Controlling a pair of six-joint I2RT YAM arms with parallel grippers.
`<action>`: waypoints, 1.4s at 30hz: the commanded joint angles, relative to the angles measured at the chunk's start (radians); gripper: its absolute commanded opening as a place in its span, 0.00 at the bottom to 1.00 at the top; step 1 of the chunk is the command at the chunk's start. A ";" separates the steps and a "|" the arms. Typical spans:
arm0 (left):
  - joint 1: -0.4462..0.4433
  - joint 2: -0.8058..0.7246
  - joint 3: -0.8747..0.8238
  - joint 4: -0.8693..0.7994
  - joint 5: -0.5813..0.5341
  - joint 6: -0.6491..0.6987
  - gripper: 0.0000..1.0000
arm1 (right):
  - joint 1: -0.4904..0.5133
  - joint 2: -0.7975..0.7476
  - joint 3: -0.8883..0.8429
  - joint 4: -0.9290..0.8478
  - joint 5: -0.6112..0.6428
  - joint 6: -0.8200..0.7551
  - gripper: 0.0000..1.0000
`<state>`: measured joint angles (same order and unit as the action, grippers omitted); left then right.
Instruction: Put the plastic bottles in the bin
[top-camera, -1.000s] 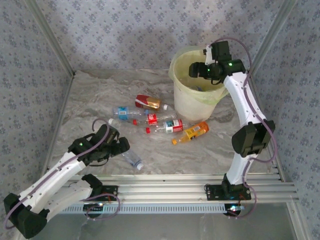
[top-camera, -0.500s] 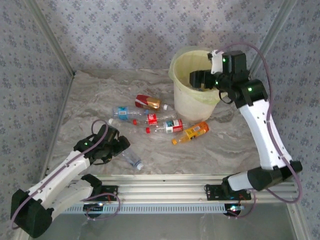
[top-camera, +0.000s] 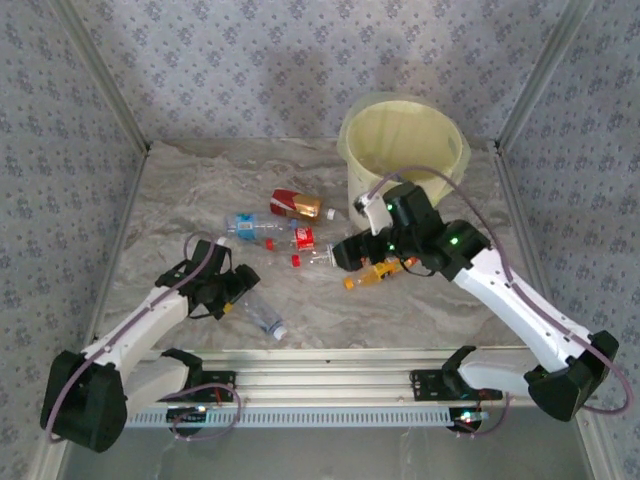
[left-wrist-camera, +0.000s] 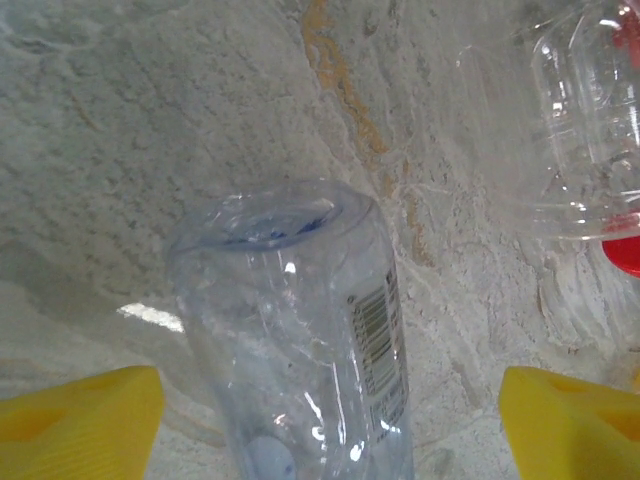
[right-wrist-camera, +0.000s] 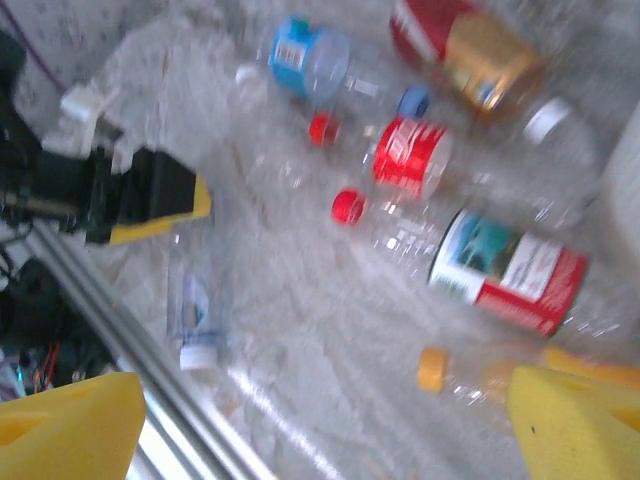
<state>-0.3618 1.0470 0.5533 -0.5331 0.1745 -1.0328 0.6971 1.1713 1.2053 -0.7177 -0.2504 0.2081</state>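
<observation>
A clear bottle (left-wrist-camera: 300, 340) with a barcode label lies between the wide-apart yellow fingertips of my left gripper (left-wrist-camera: 325, 430), a gap on each side; from above the clear bottle (top-camera: 264, 317) is at the near left beside the left gripper (top-camera: 236, 291). My right gripper (top-camera: 347, 254) hangs open and empty over the bottles mid-table, and its wrist view (right-wrist-camera: 320, 430) looks down on them. There are a red-and-gold labelled bottle (top-camera: 296, 205), a blue-labelled one (top-camera: 244, 223), a red-labelled one (top-camera: 304, 238), a teal-and-red labelled one (right-wrist-camera: 510, 270) and an orange bottle (top-camera: 388, 267). The bin (top-camera: 403, 150) stands at the back right.
Patterned walls close in the marble table (top-camera: 170, 200) on three sides. An aluminium rail (top-camera: 330, 385) runs along the near edge, between the arm bases. A second clear bottle with a white cap (left-wrist-camera: 590, 130) lies just right of the left gripper.
My right arm has swung from above the bin down to the bottles mid-table, its jaws widening. The left gripper has come down round the clear bottle, its jaws narrowing somewhat.
</observation>
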 joint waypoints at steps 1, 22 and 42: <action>0.017 0.033 -0.007 0.045 0.053 0.048 0.84 | 0.043 -0.032 -0.072 0.070 -0.058 0.070 0.95; 0.023 -0.057 0.000 0.060 0.140 -0.009 0.54 | 0.246 0.336 -0.202 0.521 -0.201 0.525 0.95; 0.016 -0.124 0.014 0.127 0.239 -0.112 0.53 | 0.312 0.577 -0.096 0.659 -0.294 0.580 0.83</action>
<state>-0.3424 0.9421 0.5381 -0.4397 0.3794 -1.1118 1.0019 1.7302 1.0874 -0.0811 -0.5171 0.7746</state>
